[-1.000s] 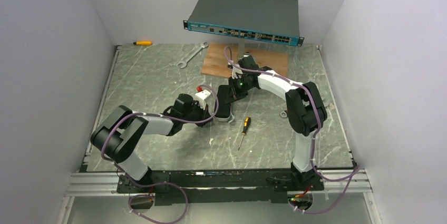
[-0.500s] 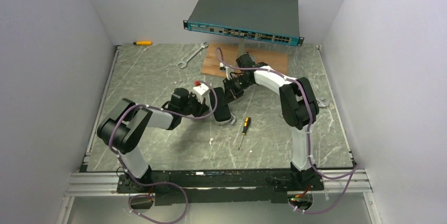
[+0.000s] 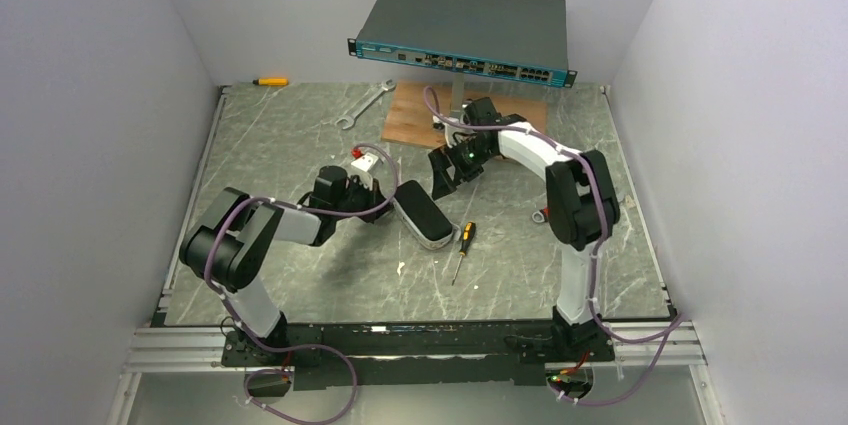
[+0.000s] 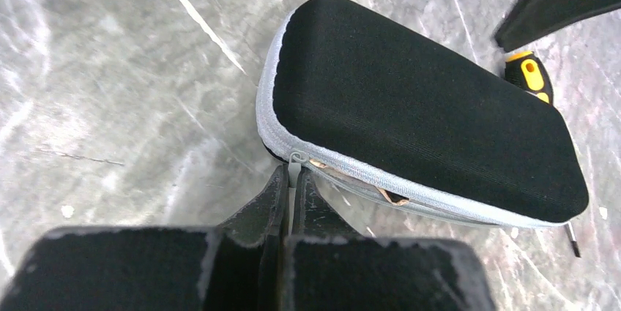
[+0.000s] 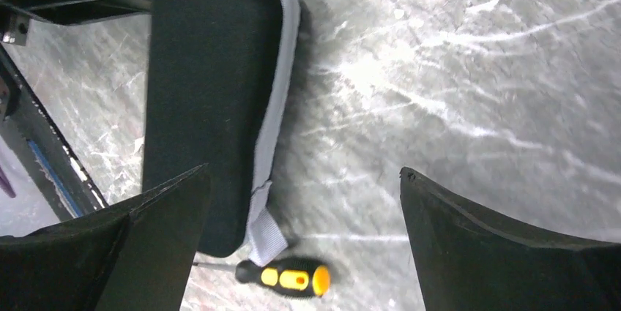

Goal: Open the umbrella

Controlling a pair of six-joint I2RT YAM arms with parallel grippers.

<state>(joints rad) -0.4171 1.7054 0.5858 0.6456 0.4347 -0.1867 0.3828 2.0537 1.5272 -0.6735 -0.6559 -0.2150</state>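
- The desk is a grey marbled slab, walled in on three sides by pale panels.
- At its far edge you see a flat dark-grey network switch, raised on a stand above a brown wooden board.
- Your left arm lies low across the left half of the desk and reaches toward the middle.
- Your right arm arches over from the right, with its wrist above the near edge of the board.
- The umbrella lies packed near the middle of the desk. It is a black oblong with a pale rim, set slantwise between the two claws.
- The left claw is pinched tight on the umbrella's grey zip pull at the end nearest that arm. A tan sliver shows in the seam just beside the pull.
- The right claw hangs above the desk with its fingers spread wide and nothing between them. It is over the desk just beside the umbrella, not touching it.
- A grey strap loop sticks out from the end of the umbrella away from the left claw.
- A screwdriver with a yellow and black handle lies just beside that same end, its handle near the strap.
- A metal wrench lies toward the back, left of the board.
- A small yellow tool lies at the far left edge.
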